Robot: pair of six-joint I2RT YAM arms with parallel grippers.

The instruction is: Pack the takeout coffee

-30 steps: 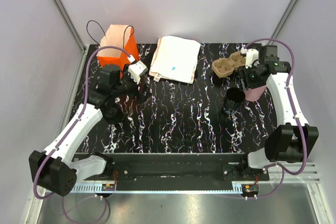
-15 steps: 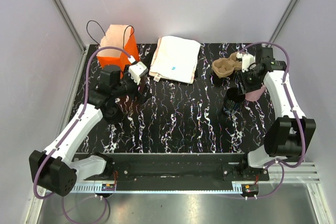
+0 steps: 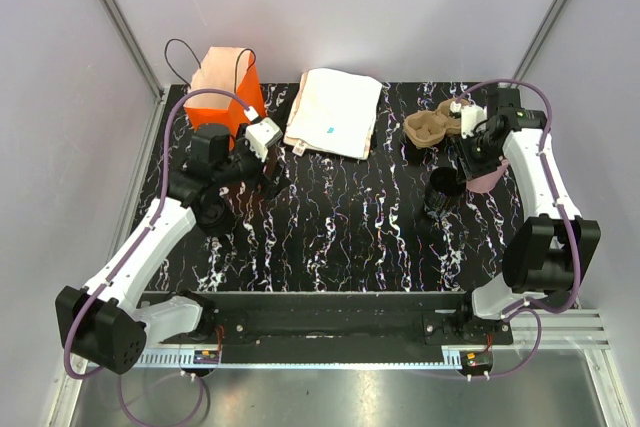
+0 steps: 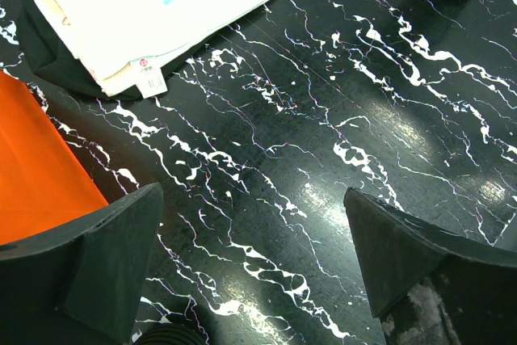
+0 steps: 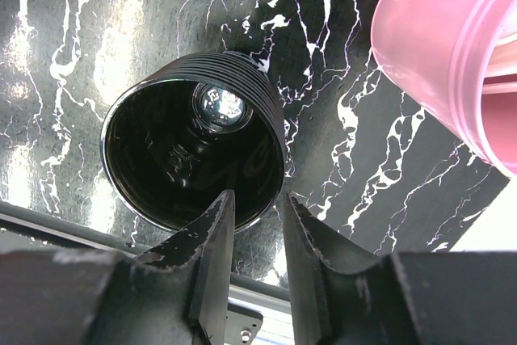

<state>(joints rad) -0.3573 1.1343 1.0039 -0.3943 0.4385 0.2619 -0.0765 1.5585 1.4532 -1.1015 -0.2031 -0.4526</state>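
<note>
The left gripper (image 4: 250, 199) hangs with its fingers wide apart and nothing between them, the cup (image 3: 446, 185) well apart to their right. The right gripper (image 5: 257, 199) has narrow-set fingers astride the cup's near rim, one inside, one outside; whether they pinch it I cannot tell.

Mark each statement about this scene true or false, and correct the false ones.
1. The left claw grips the orange bag. False: it is open over the table, beside the bag.
2. The right claw has its fingers on either side of the takeout coffee cup rim. True.
3. The takeout coffee cup sits in the cardboard cup carrier. False: it stands on the table, apart from the carrier.
4. The pink cup stands near the takeout coffee cup without touching it. True.
</note>
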